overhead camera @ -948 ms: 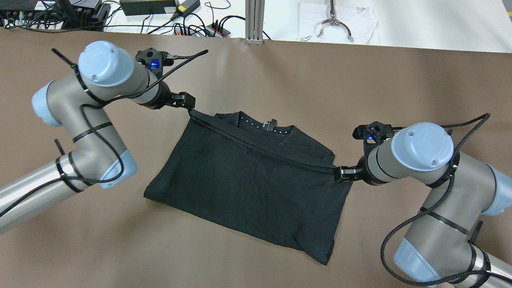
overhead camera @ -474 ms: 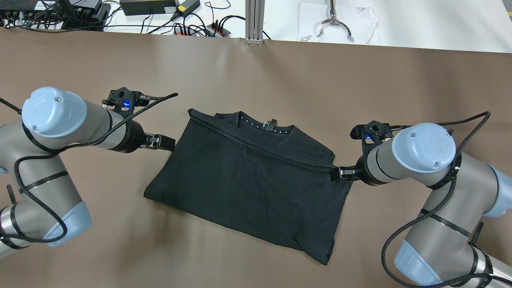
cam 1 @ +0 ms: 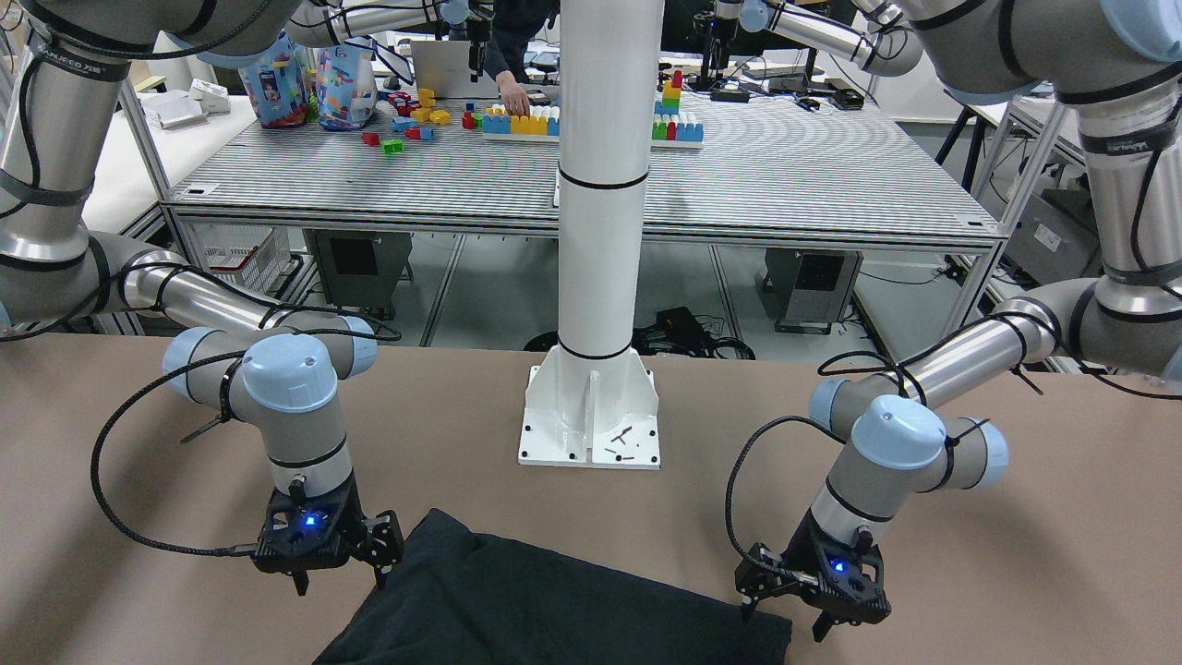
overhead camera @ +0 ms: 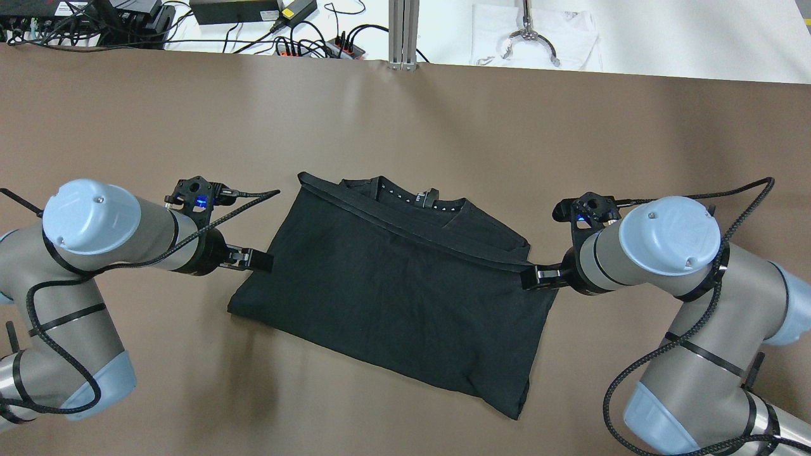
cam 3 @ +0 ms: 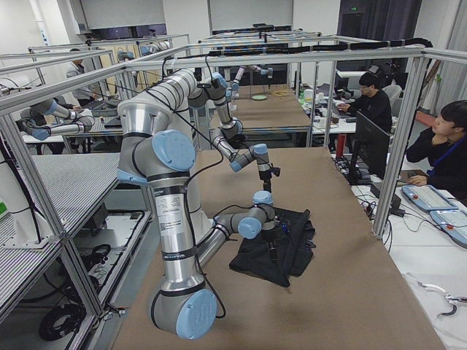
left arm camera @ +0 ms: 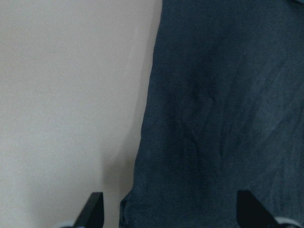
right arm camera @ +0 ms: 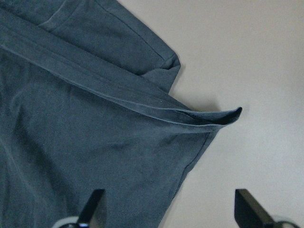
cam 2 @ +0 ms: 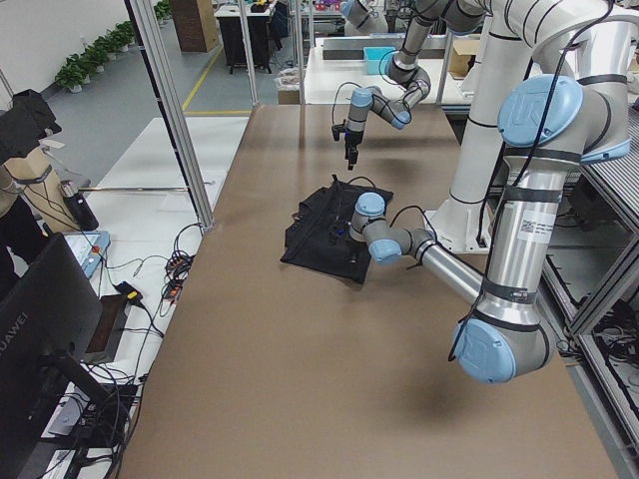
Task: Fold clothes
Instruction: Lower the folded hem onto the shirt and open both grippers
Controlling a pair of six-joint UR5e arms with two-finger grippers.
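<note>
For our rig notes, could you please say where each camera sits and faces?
Front-facing: across the table, facing the robot; white pillar, left arm, right arm.
Overhead: above the table, looking down; left gripper, right gripper flank garment.
Exterior left: table's end; left arm near.
Exterior right: opposite end; right arm near.
Left wrist: down on garment edge; own fingertips.
Right wrist: down on hem corner; own fingertips.
All share the garment.

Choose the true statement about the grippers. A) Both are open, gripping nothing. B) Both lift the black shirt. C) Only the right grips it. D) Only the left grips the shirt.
A: both wrist views show the left gripper and right gripper spread wide over the shirt, lying flat.
</note>
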